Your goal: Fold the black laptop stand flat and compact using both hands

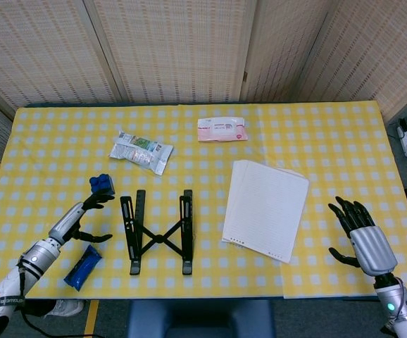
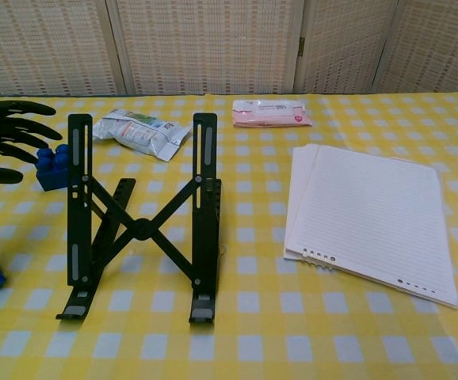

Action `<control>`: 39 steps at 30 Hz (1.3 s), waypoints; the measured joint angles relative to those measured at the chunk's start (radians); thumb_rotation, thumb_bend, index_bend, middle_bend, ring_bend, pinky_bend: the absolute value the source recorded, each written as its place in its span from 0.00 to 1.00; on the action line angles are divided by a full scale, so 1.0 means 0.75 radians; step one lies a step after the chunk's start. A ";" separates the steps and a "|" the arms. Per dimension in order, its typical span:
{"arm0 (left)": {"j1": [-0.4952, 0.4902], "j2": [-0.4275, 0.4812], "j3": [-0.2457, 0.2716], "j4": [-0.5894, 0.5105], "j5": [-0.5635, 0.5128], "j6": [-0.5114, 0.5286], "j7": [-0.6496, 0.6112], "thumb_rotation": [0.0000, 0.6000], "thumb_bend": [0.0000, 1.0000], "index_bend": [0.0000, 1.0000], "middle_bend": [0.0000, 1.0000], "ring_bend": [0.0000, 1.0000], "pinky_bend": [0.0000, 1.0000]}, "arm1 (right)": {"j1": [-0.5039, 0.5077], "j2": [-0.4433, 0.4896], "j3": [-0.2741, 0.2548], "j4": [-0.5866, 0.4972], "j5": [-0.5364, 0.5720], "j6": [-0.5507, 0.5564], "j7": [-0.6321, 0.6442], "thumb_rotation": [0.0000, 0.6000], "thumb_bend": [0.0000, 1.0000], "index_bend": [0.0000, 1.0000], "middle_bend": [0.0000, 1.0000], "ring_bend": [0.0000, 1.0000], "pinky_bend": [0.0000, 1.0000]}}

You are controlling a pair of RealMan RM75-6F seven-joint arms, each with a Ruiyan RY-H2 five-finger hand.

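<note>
The black laptop stand [image 1: 158, 232] [image 2: 140, 222] stands unfolded near the table's front edge, its two rails joined by a crossed brace. My left hand [image 1: 82, 215] [image 2: 5, 140] hovers just left of the stand with fingers spread toward it, holding nothing. My right hand [image 1: 360, 236] is far off at the table's right front, fingers apart and empty; the chest view does not show it.
A blue toy block [image 1: 101, 185] [image 2: 53, 165] sits beside my left hand. A blue wrapper [image 1: 83, 267] lies at the front left. A silver snack packet [image 1: 141, 151], a pink wipes pack [image 1: 221, 129] and a stack of lined paper [image 1: 265, 208] lie on the yellow checked cloth.
</note>
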 measured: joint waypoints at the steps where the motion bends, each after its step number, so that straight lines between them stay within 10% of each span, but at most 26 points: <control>1: -0.026 -0.007 -0.003 0.014 0.002 -0.034 -0.069 1.00 0.21 0.07 0.20 0.17 0.23 | 0.003 -0.003 -0.003 0.003 0.000 -0.007 0.004 1.00 0.25 0.00 0.00 0.02 0.00; 19: -0.248 -0.136 0.008 0.146 0.114 -0.160 -0.757 1.00 0.21 0.31 0.43 0.42 0.47 | 0.193 -0.074 0.002 -0.001 -0.041 -0.206 0.253 1.00 0.25 0.00 0.01 0.05 0.00; 39: -0.187 -0.064 0.109 -0.010 0.225 0.156 -0.681 1.00 0.21 0.45 0.56 0.54 0.60 | 0.554 -0.128 0.016 -0.061 -0.111 -0.443 1.246 1.00 0.25 0.00 0.05 0.08 0.00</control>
